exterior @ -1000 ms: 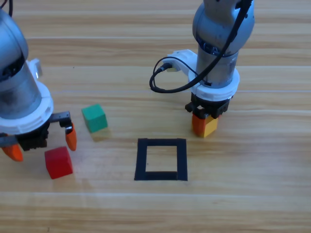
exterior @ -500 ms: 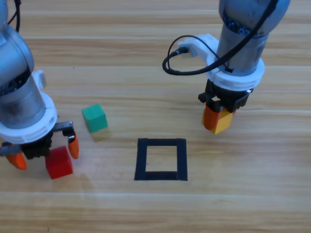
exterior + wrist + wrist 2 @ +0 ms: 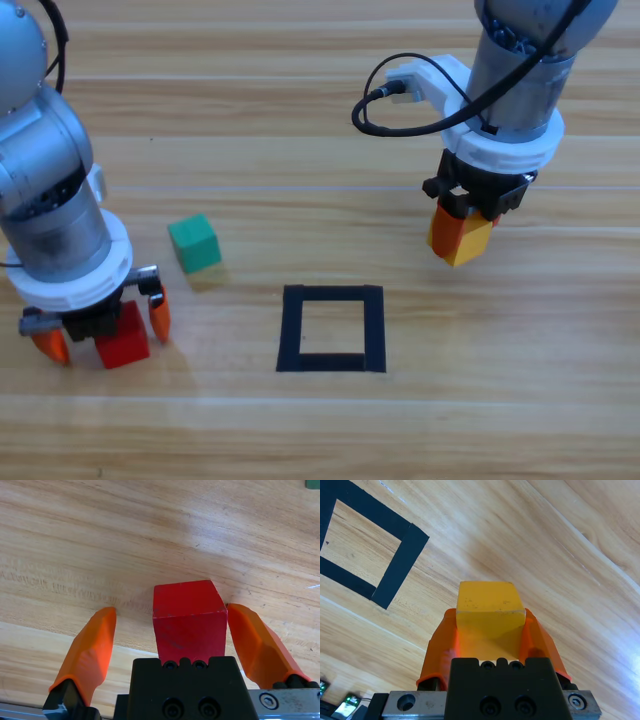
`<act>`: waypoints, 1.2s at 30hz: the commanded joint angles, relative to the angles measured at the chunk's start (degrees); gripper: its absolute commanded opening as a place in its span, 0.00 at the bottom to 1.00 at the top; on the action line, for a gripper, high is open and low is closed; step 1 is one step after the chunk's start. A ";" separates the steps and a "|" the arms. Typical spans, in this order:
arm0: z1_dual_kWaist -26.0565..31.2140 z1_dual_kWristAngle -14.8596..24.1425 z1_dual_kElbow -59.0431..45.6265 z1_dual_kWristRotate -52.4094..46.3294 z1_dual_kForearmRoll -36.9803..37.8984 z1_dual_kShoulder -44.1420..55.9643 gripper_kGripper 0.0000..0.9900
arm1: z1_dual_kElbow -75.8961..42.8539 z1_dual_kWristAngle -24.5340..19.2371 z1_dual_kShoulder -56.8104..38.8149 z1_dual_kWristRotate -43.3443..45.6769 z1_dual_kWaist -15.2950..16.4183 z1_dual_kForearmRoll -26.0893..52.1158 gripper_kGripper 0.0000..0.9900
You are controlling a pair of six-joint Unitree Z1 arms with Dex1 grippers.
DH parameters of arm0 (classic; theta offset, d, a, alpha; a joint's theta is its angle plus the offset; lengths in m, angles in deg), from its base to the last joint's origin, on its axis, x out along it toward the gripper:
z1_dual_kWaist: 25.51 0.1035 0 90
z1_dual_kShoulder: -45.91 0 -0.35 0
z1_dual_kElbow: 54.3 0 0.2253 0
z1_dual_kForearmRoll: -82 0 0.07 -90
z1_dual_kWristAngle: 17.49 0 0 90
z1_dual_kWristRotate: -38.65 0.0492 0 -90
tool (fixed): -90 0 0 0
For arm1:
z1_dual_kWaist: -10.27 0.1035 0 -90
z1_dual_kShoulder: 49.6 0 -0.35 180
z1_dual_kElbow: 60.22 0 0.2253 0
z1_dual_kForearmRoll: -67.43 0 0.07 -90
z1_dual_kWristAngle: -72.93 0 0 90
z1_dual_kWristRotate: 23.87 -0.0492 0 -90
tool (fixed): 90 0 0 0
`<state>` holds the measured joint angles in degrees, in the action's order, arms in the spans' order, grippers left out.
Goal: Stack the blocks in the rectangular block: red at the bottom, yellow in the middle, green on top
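Gripping yellow cube (image 3: 463, 243), right end effector (image 3: 461, 226)

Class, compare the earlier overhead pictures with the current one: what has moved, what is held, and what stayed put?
The right hand, shut on the yellow cube, lifted it off the table and carried it rightward. The left hand came down around the red cube, jaws open either side. The green cube and black tape square stayed put.

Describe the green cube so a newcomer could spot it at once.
Start at the black tape square in the middle of the wooden table and look up-left. The green cube sits alone there; unlike the red cube and yellow cube, no gripper is around it.
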<state>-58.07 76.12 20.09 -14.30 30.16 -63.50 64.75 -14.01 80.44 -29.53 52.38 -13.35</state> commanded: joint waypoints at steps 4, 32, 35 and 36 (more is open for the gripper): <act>0.39 -0.10 -0.67 -0.93 0.63 -1.86 0.76 | -1.95 1.52 -2.16 -0.93 -3.88 0.29 0.00; -10.86 -0.01 26.22 8.91 -20.55 -5.38 0.00 | -3.19 2.13 -2.95 -2.16 -5.72 1.52 0.00; -14.02 -0.10 27.54 7.86 -20.47 -6.08 0.00 | -3.27 2.22 -2.86 -2.16 -5.81 1.61 0.00; -14.90 -0.10 27.89 7.24 -20.47 -6.52 0.00 | -3.36 2.22 -2.86 -2.25 -5.81 1.61 0.00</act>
<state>-66.96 76.04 46.65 -5.54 10.08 -67.54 63.25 -12.58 78.94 -31.63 48.22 -13.04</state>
